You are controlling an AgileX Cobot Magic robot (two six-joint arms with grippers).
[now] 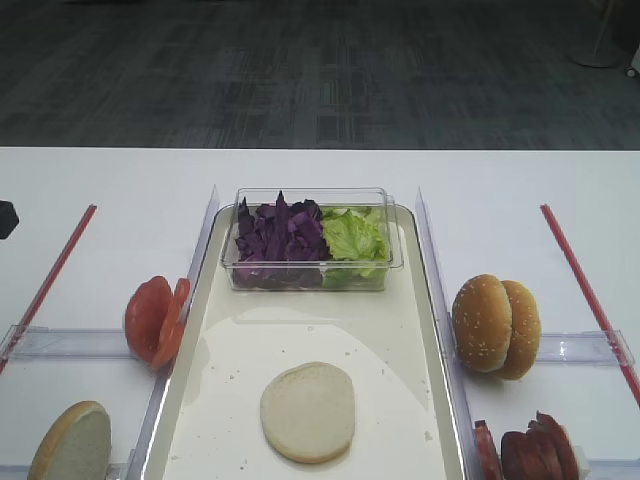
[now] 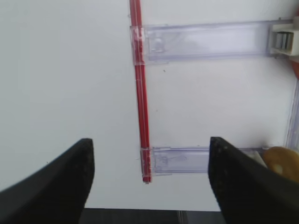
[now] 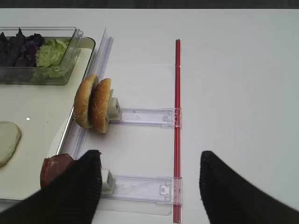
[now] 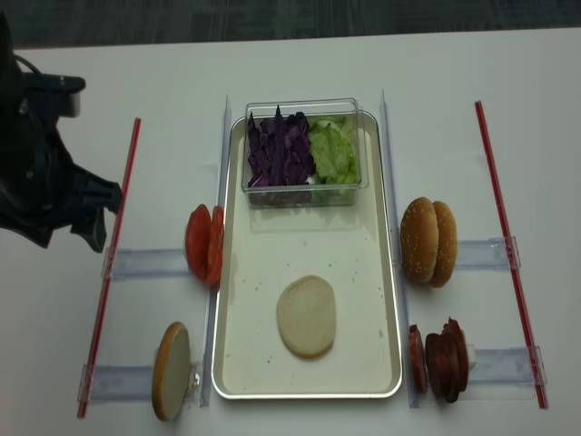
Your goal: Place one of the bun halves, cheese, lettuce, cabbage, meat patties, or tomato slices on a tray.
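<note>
While one bun half (image 4: 306,316) already lies flat, cut face up, on the tray (image 4: 381,272), toward its near end, both arms stand clear of the food. The left gripper (image 2: 149,179) hangs over bare table outside the left red strip (image 2: 140,93), fingers spread wide with nothing between them. The right gripper (image 3: 149,186) likewise shows its two dark fingers well apart and empty, outside the overhead view.

Remaining stock: tomato slices (image 4: 205,243) and a second pale bun half (image 4: 172,371) stand on edge in clear holders left of the tray; the seeded bun tops (image 4: 428,242) and patties stand on edge to its right. Cabbage (image 4: 277,154) and lettuce (image 4: 331,153) sit in a clear tub (image 4: 300,195) resting on the tray's far end.

Judged relation for a further placement: the left-hand items lie inboard of the left gripper, toward the tray (that arm is nearer them); the patties lie inboard of the right gripper. The discs' faces look across the tray's long axis, so an approach from above seems suited.

No brand, label or legible writing is visible.
</note>
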